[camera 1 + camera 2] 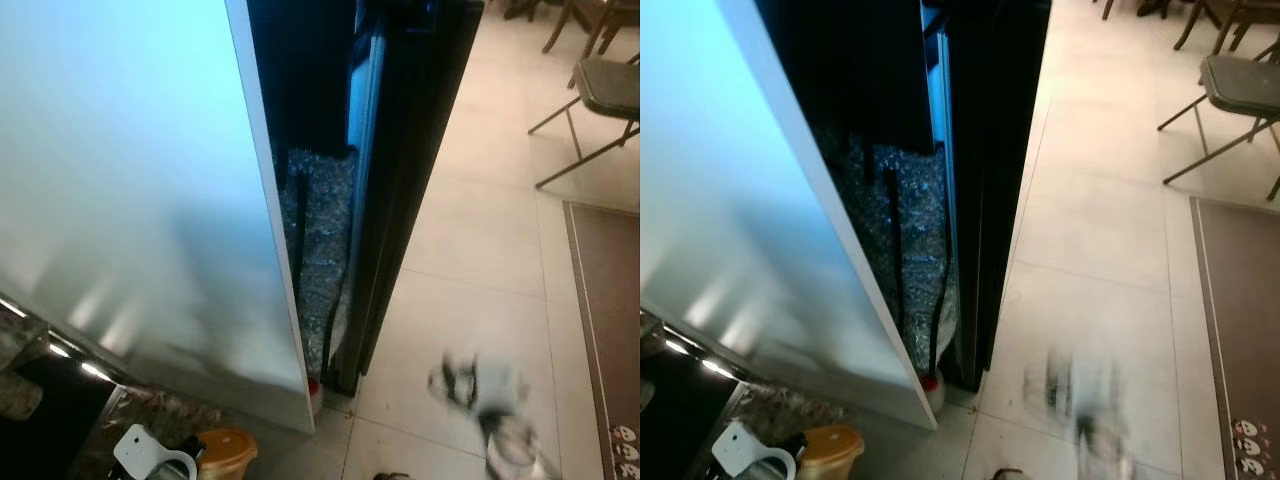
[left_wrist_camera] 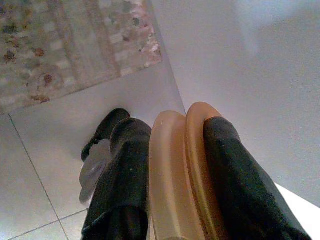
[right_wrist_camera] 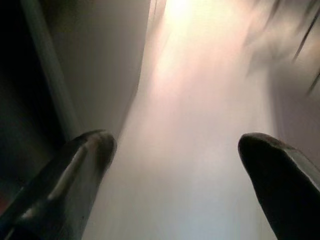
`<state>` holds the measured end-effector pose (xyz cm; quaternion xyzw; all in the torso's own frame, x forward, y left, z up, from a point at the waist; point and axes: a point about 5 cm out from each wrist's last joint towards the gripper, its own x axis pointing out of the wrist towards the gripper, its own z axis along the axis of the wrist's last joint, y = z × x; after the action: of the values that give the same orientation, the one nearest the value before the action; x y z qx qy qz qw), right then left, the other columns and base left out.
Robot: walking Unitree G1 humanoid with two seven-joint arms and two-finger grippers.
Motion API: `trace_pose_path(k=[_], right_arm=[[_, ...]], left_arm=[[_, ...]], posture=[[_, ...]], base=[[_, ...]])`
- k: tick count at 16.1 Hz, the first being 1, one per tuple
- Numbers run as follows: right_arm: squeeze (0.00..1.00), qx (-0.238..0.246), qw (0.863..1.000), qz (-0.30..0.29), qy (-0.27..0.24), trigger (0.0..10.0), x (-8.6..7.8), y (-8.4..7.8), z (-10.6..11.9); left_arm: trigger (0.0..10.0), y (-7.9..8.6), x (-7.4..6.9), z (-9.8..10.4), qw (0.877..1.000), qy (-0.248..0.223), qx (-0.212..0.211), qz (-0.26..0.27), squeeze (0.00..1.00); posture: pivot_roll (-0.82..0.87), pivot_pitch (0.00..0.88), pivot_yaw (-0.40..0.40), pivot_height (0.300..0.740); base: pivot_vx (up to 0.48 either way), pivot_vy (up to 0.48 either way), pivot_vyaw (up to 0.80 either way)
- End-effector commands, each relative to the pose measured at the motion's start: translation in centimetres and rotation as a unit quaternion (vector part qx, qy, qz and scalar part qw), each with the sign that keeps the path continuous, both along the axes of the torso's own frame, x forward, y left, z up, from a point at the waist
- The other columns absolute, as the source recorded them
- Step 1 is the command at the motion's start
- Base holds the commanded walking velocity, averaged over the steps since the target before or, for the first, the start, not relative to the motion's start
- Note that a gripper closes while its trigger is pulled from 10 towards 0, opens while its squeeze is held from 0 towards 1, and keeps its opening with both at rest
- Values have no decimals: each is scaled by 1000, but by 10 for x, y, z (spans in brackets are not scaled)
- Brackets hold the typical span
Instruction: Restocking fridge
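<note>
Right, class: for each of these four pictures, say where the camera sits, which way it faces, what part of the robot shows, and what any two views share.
Left eye view: on the head, facing forward and down at the white fridge door, tiled floor and a chair; the blurred right arm shows.
Right eye view: beside it, sharing the same scene.
Left wrist view: along the left end effector, shut on a tan tub with a lid, facing the floor.
Right wrist view: along the open right end effector, facing the pale floor.

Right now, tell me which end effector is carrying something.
The left end effector: its black fingers are shut on an orange tub with a lid. The right end effector is open, with nothing between its fingers.
</note>
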<state>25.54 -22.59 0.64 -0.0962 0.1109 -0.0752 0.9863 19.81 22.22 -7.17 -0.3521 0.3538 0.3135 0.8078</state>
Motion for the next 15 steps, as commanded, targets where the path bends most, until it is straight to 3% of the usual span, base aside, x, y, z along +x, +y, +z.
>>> trace_pose_path(k=[1, 2, 4, 6, 8, 11, 14, 15], right_arm=[[0, -3, 1000, -5, -12, 10000, -3, 2, 4], [0, -4, 999, -4, -44, 10000, -2, 4, 20], [0, -20, 989, 29, -140, 10000, -4, 26, 78], [0, -47, 981, 40, -181, 10000, -10, 46, 109], [0, -80, 978, 56, -185, 10000, -11, 61, 124], [0, -38, 979, 71, -190, 10000, -4, 80, 147], [0, -40, 984, 64, -162, 10000, -13, 82, 155], [0, 21, 984, 106, -143, 10000, -15, 110, 162]], left_arm=[[10000, 1, -9, -4, 1000, 17, 7, -6, 0], [10000, 0, -9, -5, 1000, 19, 7, -9, 0], [10000, -4, -5, -3, 999, 17, 18, -40, 0], [10000, -4, -3, -2, 999, 14, 19, -39, 0], [10000, -4, -1, -1, 998, 16, 26, -53, 0], [10000, -5, 1, 0, 998, 13, 26, -51, 0], [10000, -5, 1, 0, 998, 13, 27, -52, 0], [10000, -4, 1, 0, 998, 14, 30, -56, 0]], posture=[[-112, 120, 34, 740], [-112, 115, 35, 740], [-115, 118, 32, 740], [-125, 126, 30, 740], [-124, 132, 32, 740], [-124, 135, 32, 740], [-124, 135, 32, 740], [-116, 148, 28, 740]], base=[[0, 0, 0], [0, 0, 0], [0, 0, 0], [0, 0, 0], [0, 0, 0], [0, 0, 0], [0, 0, 0], [0, 0, 0]])
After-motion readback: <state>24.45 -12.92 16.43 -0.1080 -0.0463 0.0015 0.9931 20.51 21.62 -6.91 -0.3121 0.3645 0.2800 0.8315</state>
